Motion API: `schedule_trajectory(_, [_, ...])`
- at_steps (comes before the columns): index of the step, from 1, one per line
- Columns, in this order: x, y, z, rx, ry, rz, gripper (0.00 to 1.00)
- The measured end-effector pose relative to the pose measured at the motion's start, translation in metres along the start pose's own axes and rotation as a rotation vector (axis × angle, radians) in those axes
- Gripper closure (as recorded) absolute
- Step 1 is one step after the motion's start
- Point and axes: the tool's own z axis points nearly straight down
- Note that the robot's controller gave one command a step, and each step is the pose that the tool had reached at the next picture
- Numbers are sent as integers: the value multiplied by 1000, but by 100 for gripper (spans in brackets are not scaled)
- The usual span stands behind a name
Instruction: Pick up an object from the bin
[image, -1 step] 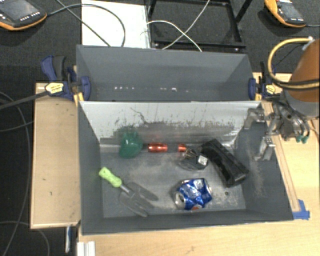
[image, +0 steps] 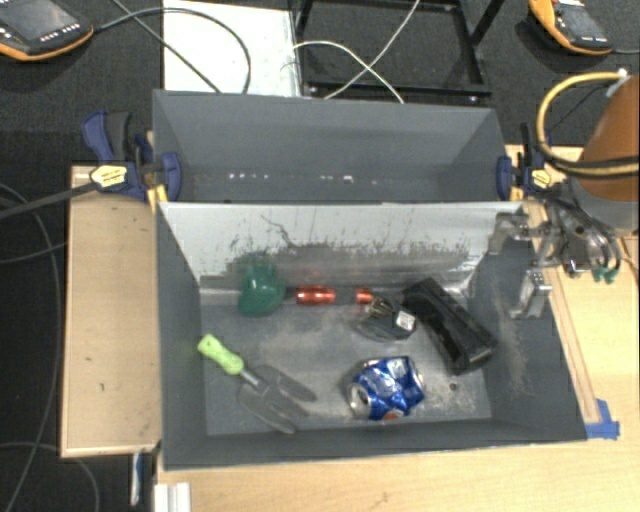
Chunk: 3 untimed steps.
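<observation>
Nothing is lifted yet. The gripper (image: 530, 288) is held by the bin's (image: 545, 395) right wall, apart from the crushed blue can (image: 386, 388). Whether it is open or closed cannot be told.

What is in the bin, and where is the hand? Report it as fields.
hand: over the bin, at its right wall
back left: teal round thing
back middle: red cylinder
right of centre: long black thing
front middle: crushed blue can
front left: green-handled trowel
</observation>
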Motion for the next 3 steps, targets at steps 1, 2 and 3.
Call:
schedule_trajectory(1, [0,4,146,-2,5,257,0])
schedule_trajectory(2, [10,52,82,-1,-3,520,0])
schedule_trajectory(3, [8,-13,140,-2,-1,601,0])
